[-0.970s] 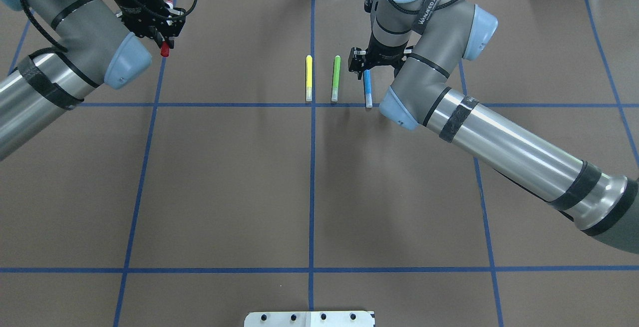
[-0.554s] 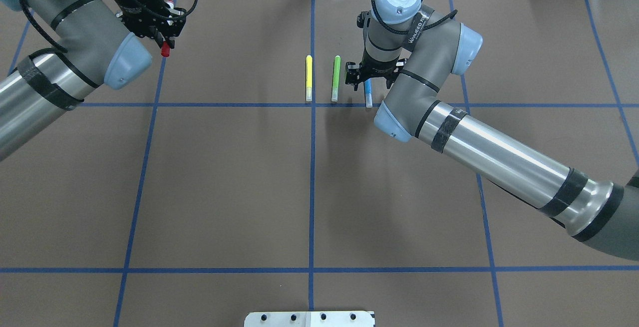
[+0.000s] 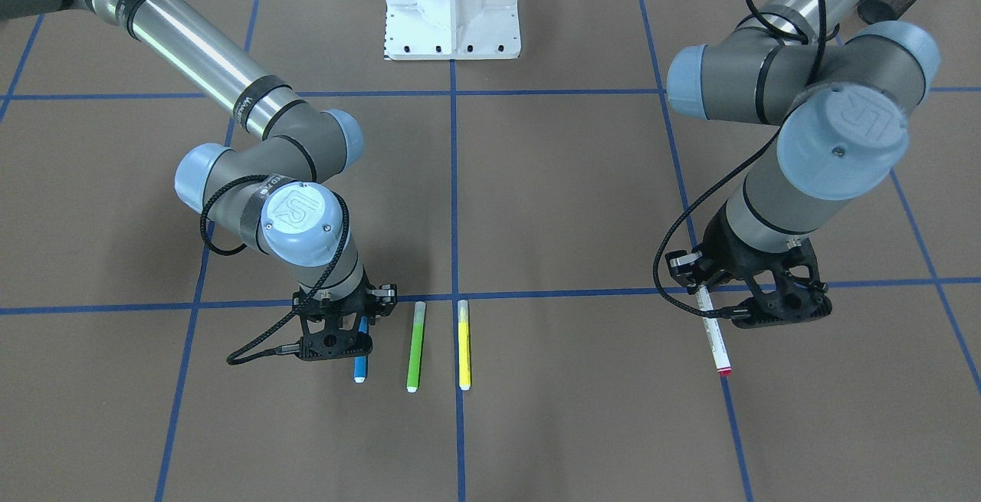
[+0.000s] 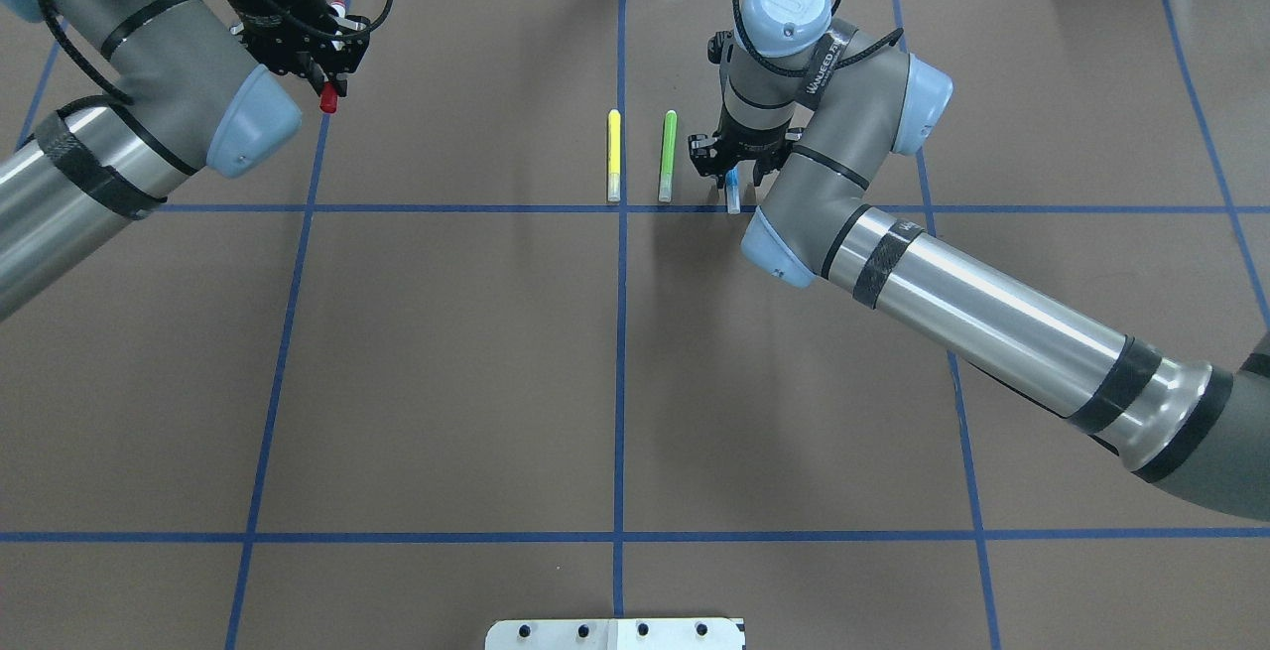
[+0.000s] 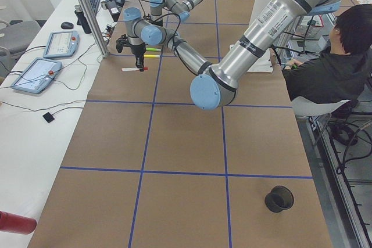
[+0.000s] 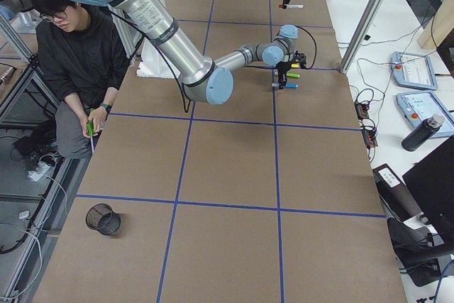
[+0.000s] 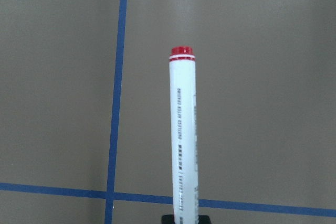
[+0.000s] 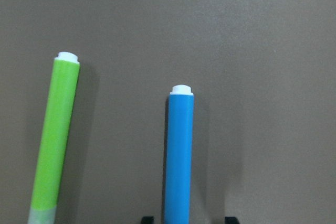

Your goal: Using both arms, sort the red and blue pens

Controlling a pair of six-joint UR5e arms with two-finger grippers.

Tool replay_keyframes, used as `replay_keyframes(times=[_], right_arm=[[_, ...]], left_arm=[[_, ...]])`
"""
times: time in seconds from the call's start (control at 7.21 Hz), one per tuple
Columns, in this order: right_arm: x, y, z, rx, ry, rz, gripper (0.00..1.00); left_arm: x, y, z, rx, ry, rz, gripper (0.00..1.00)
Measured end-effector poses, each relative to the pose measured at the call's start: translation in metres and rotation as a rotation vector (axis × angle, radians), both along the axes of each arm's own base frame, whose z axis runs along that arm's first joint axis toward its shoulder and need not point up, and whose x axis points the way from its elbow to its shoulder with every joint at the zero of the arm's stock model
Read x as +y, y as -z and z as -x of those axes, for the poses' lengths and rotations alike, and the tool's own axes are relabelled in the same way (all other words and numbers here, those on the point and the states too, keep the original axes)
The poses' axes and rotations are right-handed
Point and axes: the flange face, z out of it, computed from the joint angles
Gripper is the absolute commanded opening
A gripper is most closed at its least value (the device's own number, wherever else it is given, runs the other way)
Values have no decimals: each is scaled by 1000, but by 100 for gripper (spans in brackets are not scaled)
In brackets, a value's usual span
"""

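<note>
The red pen (image 3: 713,331), white-barrelled with a red end band, juts out of my left gripper (image 3: 755,299), which is shut on it at the table's far left (image 4: 322,79). In the left wrist view the red pen (image 7: 182,129) points away over the brown table, beside a blue tape line. The blue pen (image 4: 732,192) lies flat on the table to the right of the green marker. My right gripper (image 4: 732,166) is low over it and open. In the right wrist view the blue pen (image 8: 178,156) lies between the two fingertips (image 8: 148,219), with a gap on each side.
A green marker (image 4: 668,156) and a yellow marker (image 4: 614,156) lie side by side just left of the blue pen. Black cups (image 5: 279,198) stand near the table corners. A person (image 5: 343,56) sits beside the robot base (image 3: 452,4).
The right arm has come in and down over the blue pen, so its gripper now covers more of the barrel. The left arm and the red pen have not moved.
</note>
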Motion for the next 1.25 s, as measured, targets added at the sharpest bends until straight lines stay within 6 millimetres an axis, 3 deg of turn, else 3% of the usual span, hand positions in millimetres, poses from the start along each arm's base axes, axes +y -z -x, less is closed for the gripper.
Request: replay_keyframes(times=[1.25], right_arm=[[2,3,8,2,7,2,50]], left_arm=[[2,2,0,6,-2,2,0]])
